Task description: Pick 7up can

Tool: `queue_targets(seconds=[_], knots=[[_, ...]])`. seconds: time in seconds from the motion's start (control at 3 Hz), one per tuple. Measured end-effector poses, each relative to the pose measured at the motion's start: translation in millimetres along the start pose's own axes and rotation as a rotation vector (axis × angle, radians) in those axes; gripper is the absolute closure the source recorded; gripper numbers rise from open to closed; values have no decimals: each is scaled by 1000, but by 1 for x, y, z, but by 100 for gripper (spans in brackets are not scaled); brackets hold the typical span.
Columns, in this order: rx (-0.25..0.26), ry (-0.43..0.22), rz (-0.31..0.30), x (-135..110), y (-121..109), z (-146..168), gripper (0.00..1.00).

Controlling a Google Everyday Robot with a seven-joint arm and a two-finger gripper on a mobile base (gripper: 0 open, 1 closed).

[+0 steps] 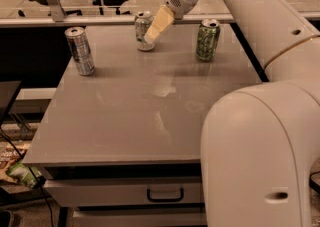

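Note:
The 7up can (142, 27), pale silvery-white with faint green print and a silver top, stands upright at the back middle of the grey table (150, 101). My gripper (153, 32) hangs just in front of and to the right of it, its cream fingers (159, 23) overlapping the can's right side. The white arm reaches in from the upper right and fills the right of the view.
An all-green patterned can (207, 40) stands at the back right. A slimmer, taller silver can with dark bands (80, 51) stands at the back left. A drawer with a handle (165, 194) is under the table top. Office chairs stand behind a rail.

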State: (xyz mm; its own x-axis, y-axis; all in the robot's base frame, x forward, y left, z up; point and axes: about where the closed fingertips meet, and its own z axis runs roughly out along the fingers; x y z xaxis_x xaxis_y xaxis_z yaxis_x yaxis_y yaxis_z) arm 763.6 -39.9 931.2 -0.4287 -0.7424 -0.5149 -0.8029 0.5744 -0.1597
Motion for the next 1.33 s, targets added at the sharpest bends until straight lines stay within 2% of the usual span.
queue_targets(seconds=[0.67, 1.33], knots=[[-7, -37, 32, -38, 9, 31, 0], [23, -34, 52, -64, 1, 62, 1]])
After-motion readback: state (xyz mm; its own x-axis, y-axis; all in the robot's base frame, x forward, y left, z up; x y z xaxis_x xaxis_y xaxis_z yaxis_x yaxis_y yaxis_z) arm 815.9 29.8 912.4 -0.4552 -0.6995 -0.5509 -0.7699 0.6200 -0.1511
